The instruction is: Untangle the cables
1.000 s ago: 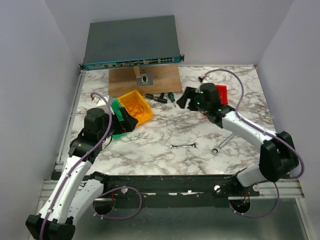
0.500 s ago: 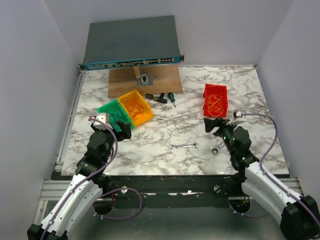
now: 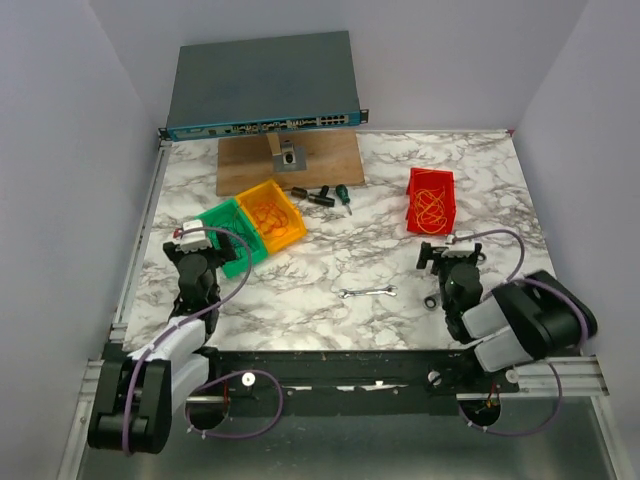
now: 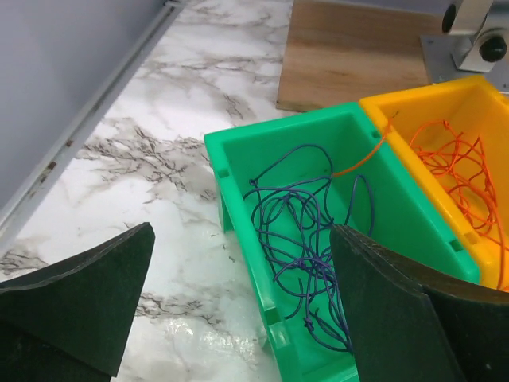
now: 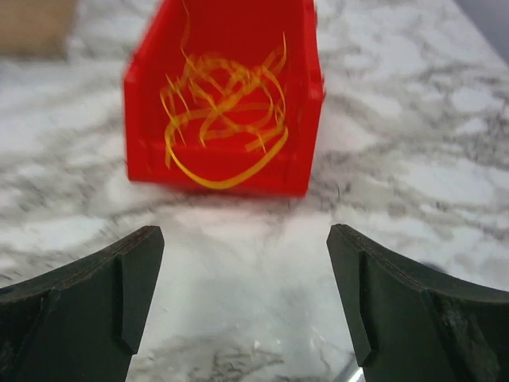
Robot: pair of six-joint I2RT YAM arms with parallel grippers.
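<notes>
Left gripper n right gripper both spread, empty. Risk imo: orange strand poking into the left-side green bin snags the purple cables on a grab, bin tips.

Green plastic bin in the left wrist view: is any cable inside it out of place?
Yes. One thin orange wire hangs over the shared wall from the yellow plastic bin into the green plastic bin, which otherwise holds only dark purple wires. It looks sorted into the wrong bin, or not fully separated.
</notes>
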